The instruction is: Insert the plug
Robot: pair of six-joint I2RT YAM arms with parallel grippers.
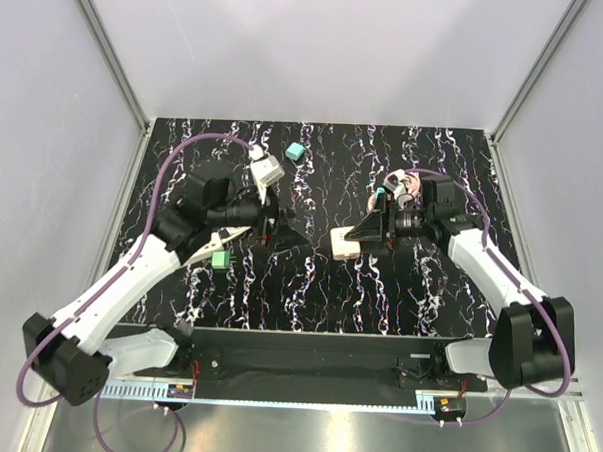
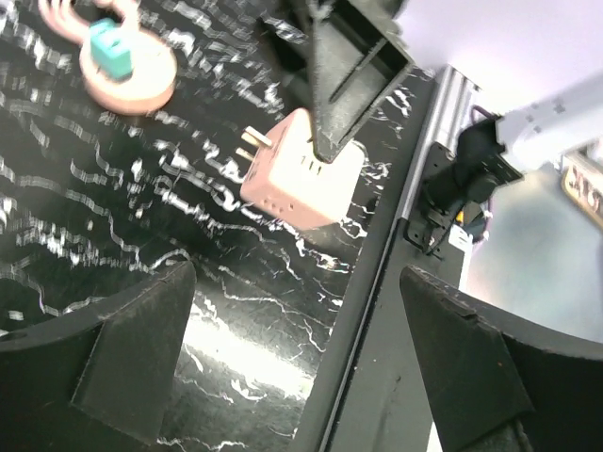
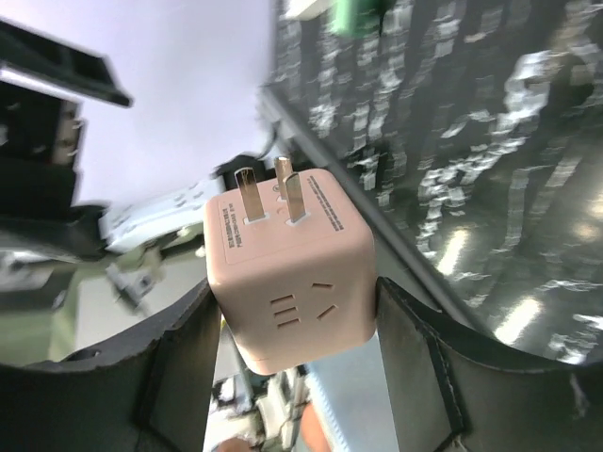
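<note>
The plug (image 2: 111, 49) is a small teal block lying on a coiled pink cord (image 2: 141, 85); from above the plug (image 1: 381, 192) sits at the right, just behind my right arm's wrist. My right gripper (image 3: 294, 292) is shut on a pink cube socket (image 3: 292, 273), one finger on each side, with the cube's metal prongs showing in the right wrist view. The top view shows this cube (image 1: 346, 246) held in the air at mid-table. My left gripper (image 1: 291, 231) faces it from the left, open and holding nothing. In the left wrist view the cube (image 2: 301, 174) hangs ahead of the open left gripper (image 2: 297, 273).
A teal cube (image 1: 296, 151) lies at the back, left of centre. A green cube (image 1: 220, 258) sits beside the left forearm. The black marbled mat ends at a metal rail (image 2: 377, 282) along the near edge.
</note>
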